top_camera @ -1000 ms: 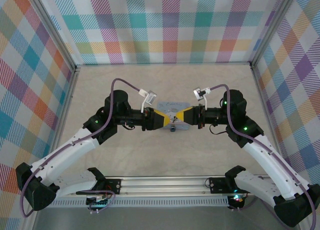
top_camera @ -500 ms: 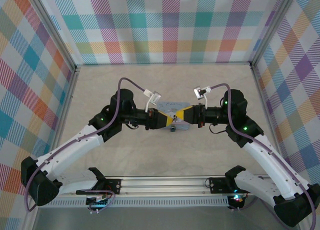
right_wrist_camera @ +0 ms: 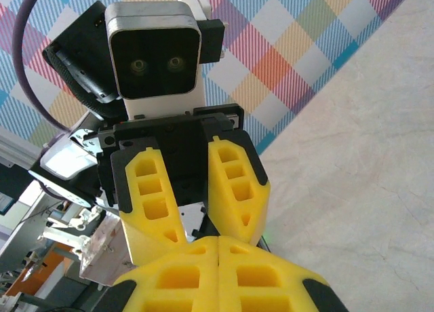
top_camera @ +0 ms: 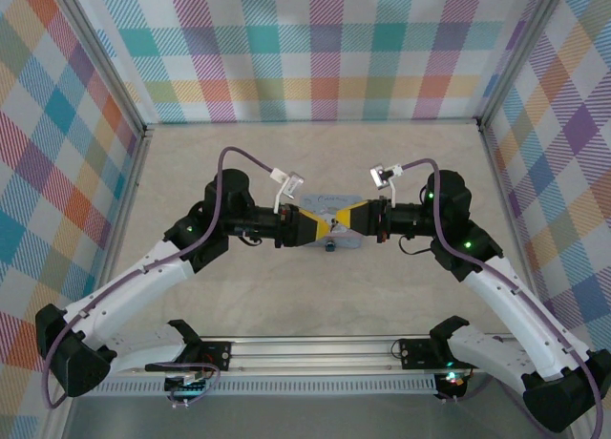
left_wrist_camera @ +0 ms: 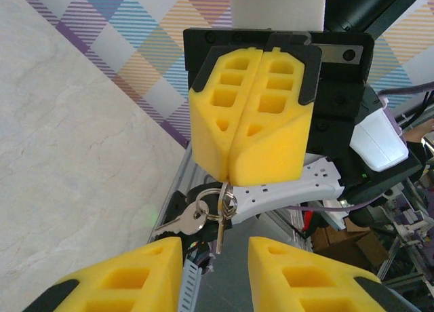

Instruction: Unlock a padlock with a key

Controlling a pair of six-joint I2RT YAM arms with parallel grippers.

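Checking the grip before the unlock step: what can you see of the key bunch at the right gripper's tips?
The key bunch is silver metal: small split rings carrying two keys. The shut right gripper pinches one key's bow at its very tip. That key sticks out level toward the gap in the open left gripper; the other splays sideways, bow at the ring. Nothing else visibly touches them.

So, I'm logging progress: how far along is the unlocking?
Done: right hand is shut on one key, the other dangling from the rings. In hand: the open left hand sits just at the keys. Left: put a key in the padlock, below the hands, and turn it.
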